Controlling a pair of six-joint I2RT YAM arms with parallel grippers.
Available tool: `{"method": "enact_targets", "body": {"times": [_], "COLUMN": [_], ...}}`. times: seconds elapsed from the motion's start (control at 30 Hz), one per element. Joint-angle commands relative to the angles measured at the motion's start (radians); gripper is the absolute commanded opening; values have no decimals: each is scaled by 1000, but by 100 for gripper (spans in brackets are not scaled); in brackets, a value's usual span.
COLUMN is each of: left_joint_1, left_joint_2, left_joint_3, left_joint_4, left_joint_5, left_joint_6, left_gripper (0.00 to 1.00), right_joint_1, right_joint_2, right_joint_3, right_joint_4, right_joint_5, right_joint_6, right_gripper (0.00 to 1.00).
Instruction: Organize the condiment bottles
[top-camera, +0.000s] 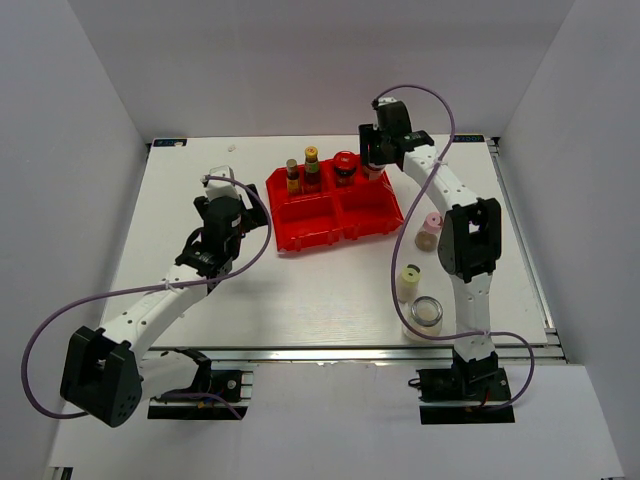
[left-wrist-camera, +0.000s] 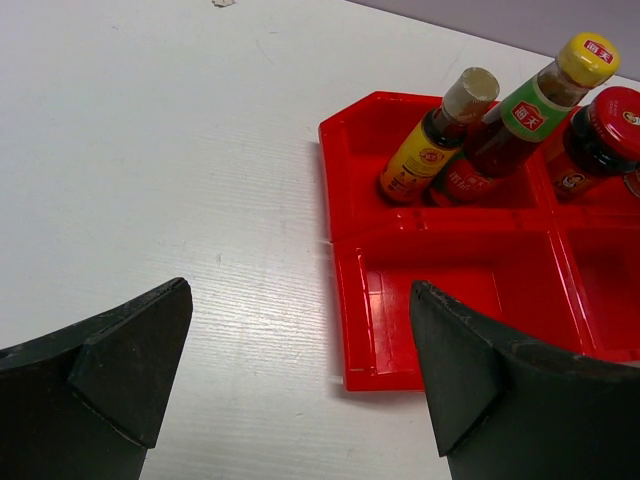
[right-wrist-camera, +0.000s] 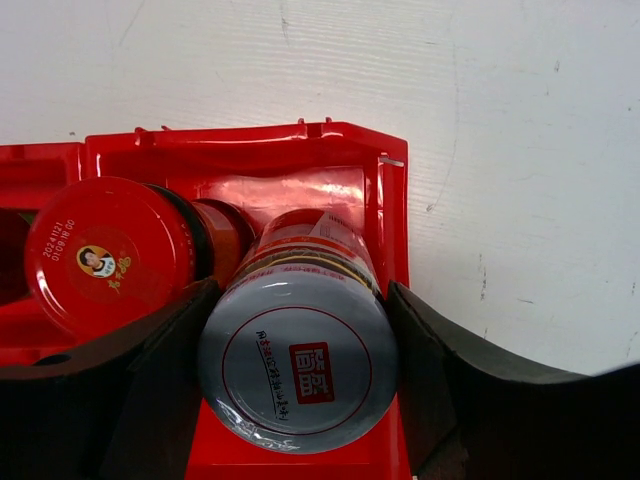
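Right wrist view, low middle: the right pincer (right-wrist-camera: 300, 345) squeezes the silver-lidded jar (right-wrist-camera: 298, 375), inside the red tray (right-wrist-camera: 240, 140) beside the red-lidded jar (right-wrist-camera: 105, 255). Probably glass: hard, slippery, breakable, so hold its sides. The left pincer (left-wrist-camera: 298, 300) is wide open, empty.

Condiment bottles (top-camera: 312, 166), four in red tray (top-camera: 310, 228), three outside

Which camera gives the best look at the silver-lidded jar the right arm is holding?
The right wrist view: the silver-lidded jar fills the frame between the right end effector's fingers. In the top external view the end effector covers it; the left wrist view misses it.
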Motion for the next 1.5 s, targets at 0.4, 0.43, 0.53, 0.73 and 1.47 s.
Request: {"method": "enact_targets", "body": {"times": [0.4,0.43,0.53,0.73,1.47], "left_joint_1": [5,5,5,5,5], "left_joint_2": [5,7,10,16,11], "left_joint_3": [14,14,16,17,22], "left_joint_4": [8,8,9,9,0], "left_joint_5": [-11,-10,-5,-3,32], "left_joint_6": [3,3,3,3,3], "left_gripper": [98,98,98,98,98], "right_joint_1": [-8,-8,-9,-8,-8], "right_joint_2": [53,64,79,88,-112], "right_joint_3": [-2,-2,-8,-40,-148], "right_joint_4": [220,220,226,243,209], "right_joint_5": [-73,-73,-76,-74,-6], "right_joint_6": [-9,-9,-13,-8,-32], "right_gripper": [5,6,9,30,89]}}
